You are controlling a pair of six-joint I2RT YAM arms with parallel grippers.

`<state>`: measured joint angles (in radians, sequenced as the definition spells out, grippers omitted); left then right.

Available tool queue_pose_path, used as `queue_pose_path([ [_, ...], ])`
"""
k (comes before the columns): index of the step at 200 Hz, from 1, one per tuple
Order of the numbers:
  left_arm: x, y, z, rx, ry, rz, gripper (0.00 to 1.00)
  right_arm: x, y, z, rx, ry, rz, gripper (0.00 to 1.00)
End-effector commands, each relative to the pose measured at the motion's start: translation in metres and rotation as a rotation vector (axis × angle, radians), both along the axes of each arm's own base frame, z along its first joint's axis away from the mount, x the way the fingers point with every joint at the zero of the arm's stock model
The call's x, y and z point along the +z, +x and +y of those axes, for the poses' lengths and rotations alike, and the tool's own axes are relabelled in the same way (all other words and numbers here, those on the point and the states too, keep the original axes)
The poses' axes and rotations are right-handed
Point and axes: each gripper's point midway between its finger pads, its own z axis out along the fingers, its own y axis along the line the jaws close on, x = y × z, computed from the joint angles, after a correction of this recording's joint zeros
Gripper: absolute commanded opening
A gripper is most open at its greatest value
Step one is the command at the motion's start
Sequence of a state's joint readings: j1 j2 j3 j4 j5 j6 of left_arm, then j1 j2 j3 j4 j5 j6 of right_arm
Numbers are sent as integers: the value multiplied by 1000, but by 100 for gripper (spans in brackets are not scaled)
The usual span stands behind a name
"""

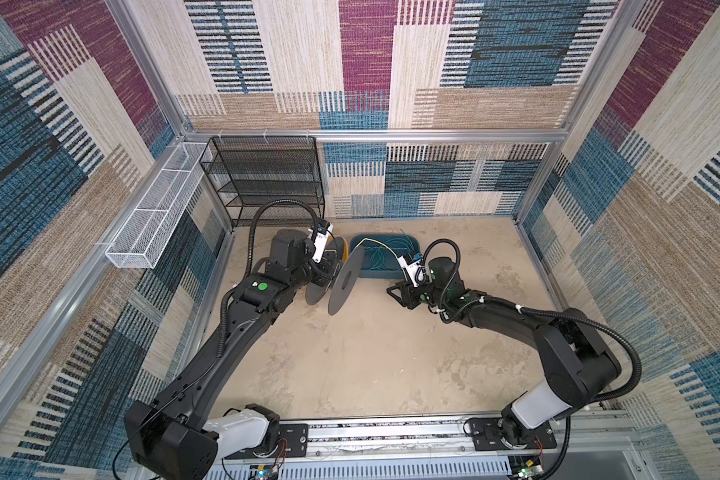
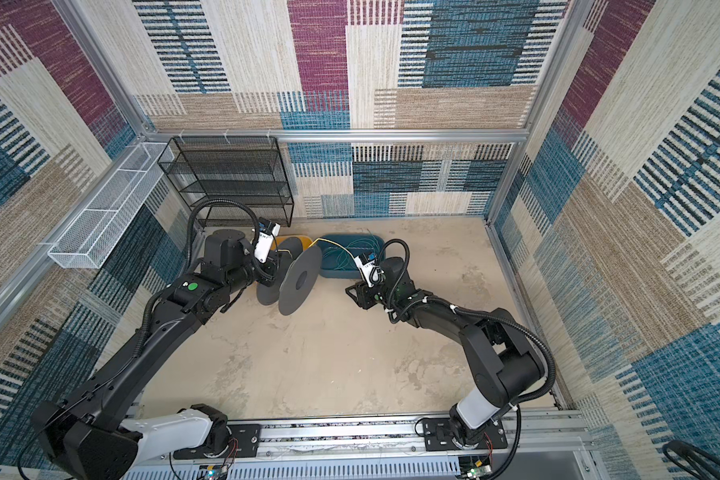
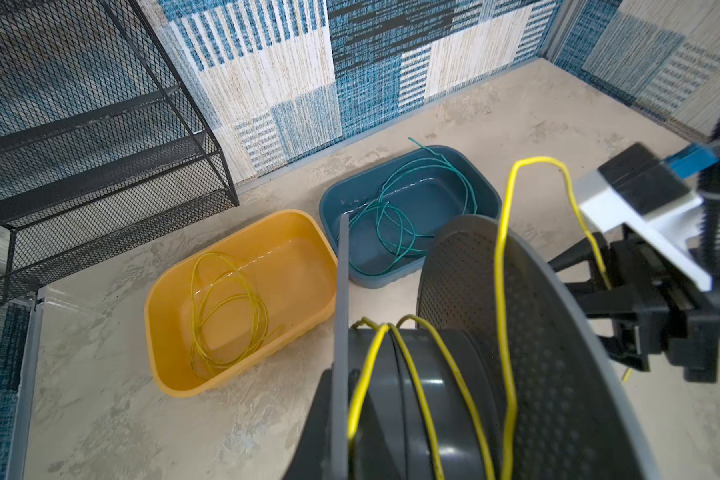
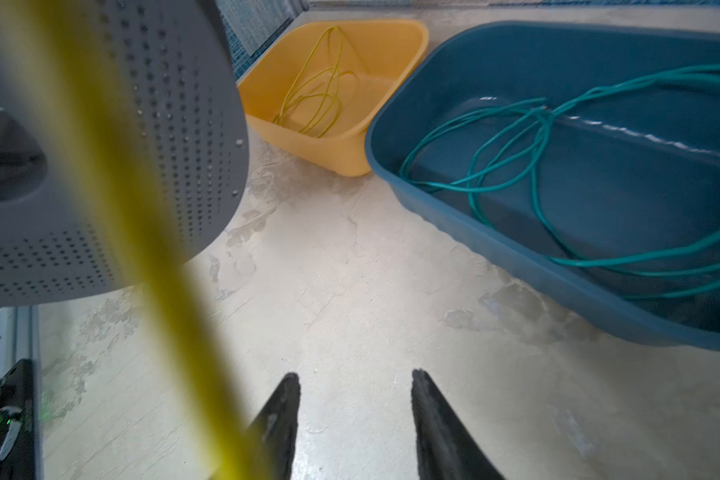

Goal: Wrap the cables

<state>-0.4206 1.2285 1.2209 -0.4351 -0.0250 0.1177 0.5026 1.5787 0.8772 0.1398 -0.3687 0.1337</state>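
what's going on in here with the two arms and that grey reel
The left tool appears to be gripping a grey reel, with a few turns of yellow cable wound on its core. The loose end arcs toward the right tool, which is open; the cable runs beside its fingers, not between them. A second yellow cord lies loose in the yellow tub, and a green cord in the blue tub, neither wrapped yet.
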Motion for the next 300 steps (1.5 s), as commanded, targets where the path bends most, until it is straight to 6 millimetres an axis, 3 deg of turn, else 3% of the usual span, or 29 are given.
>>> queue_pose_path([
  [1,8,1,0,-16,55,-44,0,0,9,-20,-113,-77,3,54],
  [53,5,1,-3,-10,106,-39,0,15,6,-25,-113,-109,-18,62],
  [97,5,9,-1,22,127,-26,0,28,-21,-15,-15,-29,22,68],
  [148,2,20,-1,55,139,-10,0,50,-41,-20,0,10,20,69],
  [206,0,29,-4,67,133,9,0,39,-60,-27,-1,30,74,69],
  [260,-6,31,-10,58,116,33,0,38,-73,-27,12,72,88,59],
  [300,-5,32,-9,60,120,34,0,33,-85,-25,38,109,135,58],
])
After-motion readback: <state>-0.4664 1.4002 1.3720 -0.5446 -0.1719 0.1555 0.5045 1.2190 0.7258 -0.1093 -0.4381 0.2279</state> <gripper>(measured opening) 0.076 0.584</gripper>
